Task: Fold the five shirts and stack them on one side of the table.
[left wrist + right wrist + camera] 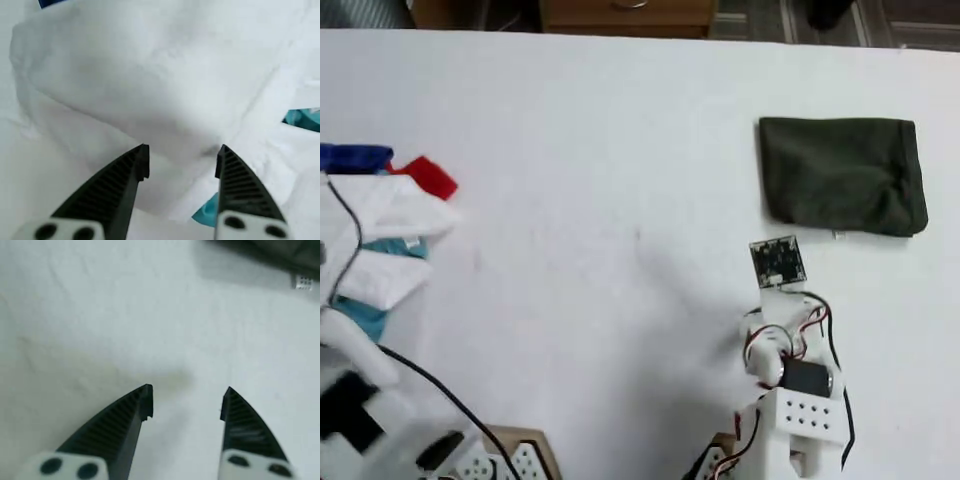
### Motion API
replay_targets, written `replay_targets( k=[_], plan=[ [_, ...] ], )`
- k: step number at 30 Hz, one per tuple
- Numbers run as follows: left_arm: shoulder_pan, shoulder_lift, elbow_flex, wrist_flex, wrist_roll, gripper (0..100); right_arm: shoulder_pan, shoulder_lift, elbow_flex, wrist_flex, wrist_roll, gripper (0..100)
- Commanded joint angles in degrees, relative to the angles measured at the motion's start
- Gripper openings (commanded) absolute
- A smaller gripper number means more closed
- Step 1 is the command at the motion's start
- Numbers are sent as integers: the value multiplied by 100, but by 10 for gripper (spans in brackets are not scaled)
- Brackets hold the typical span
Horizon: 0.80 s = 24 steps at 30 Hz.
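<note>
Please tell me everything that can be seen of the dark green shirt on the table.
The dark green shirt is folded into a rough rectangle and lies flat on the white table, on the side opposite the heap of other shirts. It looks like soft, matte cloth, bulging slightly at one end. A small pale tag shows at its near edge. Nothing lies on it; no gripper touches it.

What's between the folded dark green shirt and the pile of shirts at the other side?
Nothing: in the high view, the stretch of white table between the dark green shirt and the pile of shirts is bare.
</note>
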<state>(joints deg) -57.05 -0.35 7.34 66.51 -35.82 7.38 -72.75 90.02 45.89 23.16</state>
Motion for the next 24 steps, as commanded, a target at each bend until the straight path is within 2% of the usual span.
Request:
replay_targets(
  k=[1, 7, 8, 11, 12, 16, 21, 24],
  plan=[
    [-79, 818, -760, 193, -149, 236, -57, -110, -26, -84, -18, 224],
    [9, 1618, -1640, 923, -149, 229, -57, -110, -26, -84, -26, 224],
    [44, 1644, -1745, 1081, -149, 203, -57, -110, -26, -84, -26, 224],
    [229, 1653, -2018, 1398, -141, 2, -57, -110, -26, -84, -26, 224],
    [299, 1644, -2079, 1512, -141, 46, -57, -110, -26, -84, -26, 224],
    [571, 1635, -2677, 2163, 70, 27, -57, -110, -26, -84, -26, 224],
    [1099, 1635, -4075, 3464, 580, 26, -57, -110, -26, -92, -35, 224],
    [1415, 1521, -4637, 3587, 914, 26, -57, -110, -26, -92, -35, 224]
  ],
)
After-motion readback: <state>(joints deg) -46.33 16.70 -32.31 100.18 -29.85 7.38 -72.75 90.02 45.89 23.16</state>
